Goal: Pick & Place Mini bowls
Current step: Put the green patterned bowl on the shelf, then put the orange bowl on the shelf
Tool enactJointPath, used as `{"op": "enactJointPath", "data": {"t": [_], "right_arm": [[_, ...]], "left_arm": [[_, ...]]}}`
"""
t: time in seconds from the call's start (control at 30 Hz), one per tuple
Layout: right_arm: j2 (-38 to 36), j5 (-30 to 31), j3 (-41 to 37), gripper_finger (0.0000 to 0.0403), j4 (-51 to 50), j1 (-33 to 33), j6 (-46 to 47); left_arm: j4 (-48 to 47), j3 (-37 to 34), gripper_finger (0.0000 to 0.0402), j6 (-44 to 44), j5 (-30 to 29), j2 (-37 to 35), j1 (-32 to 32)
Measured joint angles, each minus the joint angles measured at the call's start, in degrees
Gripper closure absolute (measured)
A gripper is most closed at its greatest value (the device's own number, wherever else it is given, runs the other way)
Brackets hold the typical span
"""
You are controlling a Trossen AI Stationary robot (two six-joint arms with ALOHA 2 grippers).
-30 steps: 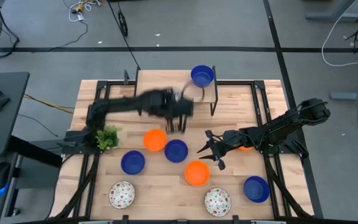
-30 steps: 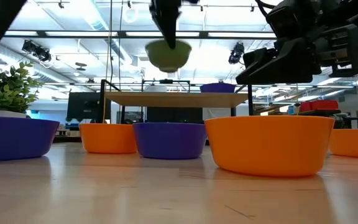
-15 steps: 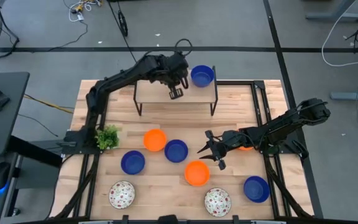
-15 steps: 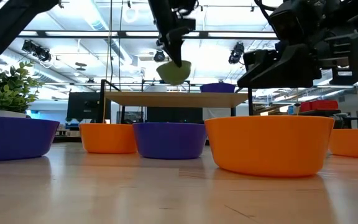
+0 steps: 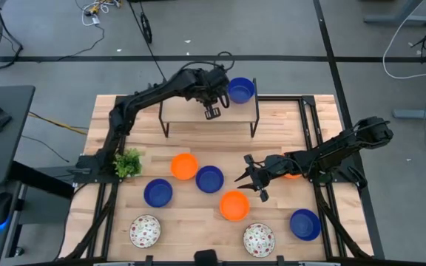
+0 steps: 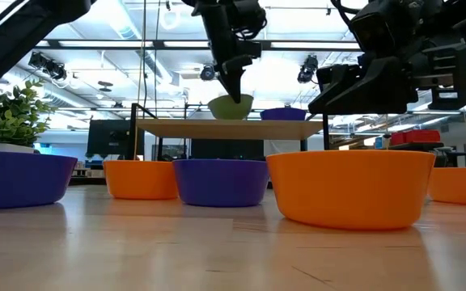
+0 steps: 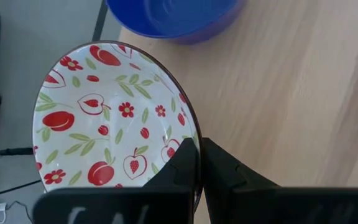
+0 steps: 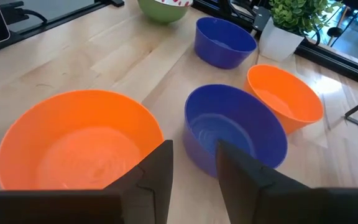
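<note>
Lowered since half a second ago: left gripper (image 5: 212, 112) clamped on white speckled mini bowl (image 7: 114, 121), now on raised wooden shelf (image 5: 183, 103), beside blue mini bowl (image 5: 240, 89). Right gripper (image 5: 247, 179) hovering, fingers apart, off shelf, by orange mini bowl (image 5: 234, 205).

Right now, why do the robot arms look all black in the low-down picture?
Low view: bright ceiling lights sit behind the left gripper and right gripper, leaving dark shapes. High view: even light, faint shadows on the table.

No readable txt, labels, brands or nos. anywhere in views.
</note>
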Motion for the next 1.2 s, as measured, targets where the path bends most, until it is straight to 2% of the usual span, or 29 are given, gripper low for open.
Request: {"op": "enactJointPath", "data": {"t": [0.53,0.73,1.0,1.2], "right_arm": [[-0.01,0.02,0.0,0.028,-0.03,0.0,0.0],[-0.01,0.03,0.0,0.028,-0.05,0.0,0.0],[0.0,0.02,0.0,0.028,-0.07,0.0,-0.02],[-0.01,0.04,0.0,0.028,-0.55,0.0,-0.52]], "left_arm": [[-0.28,0.0,0.0379,1.1,-1.27,1.82,-0.39],[-0.24,0.0,0.0346,0.84,-1.53,1.82,-0.59],[-0.54,0.15,0.0282,0.37,-1.51,1.8,-0.65],[-7.26,4.83,0.0244,-2.79,-0.99,1.55,-1.25]]}}
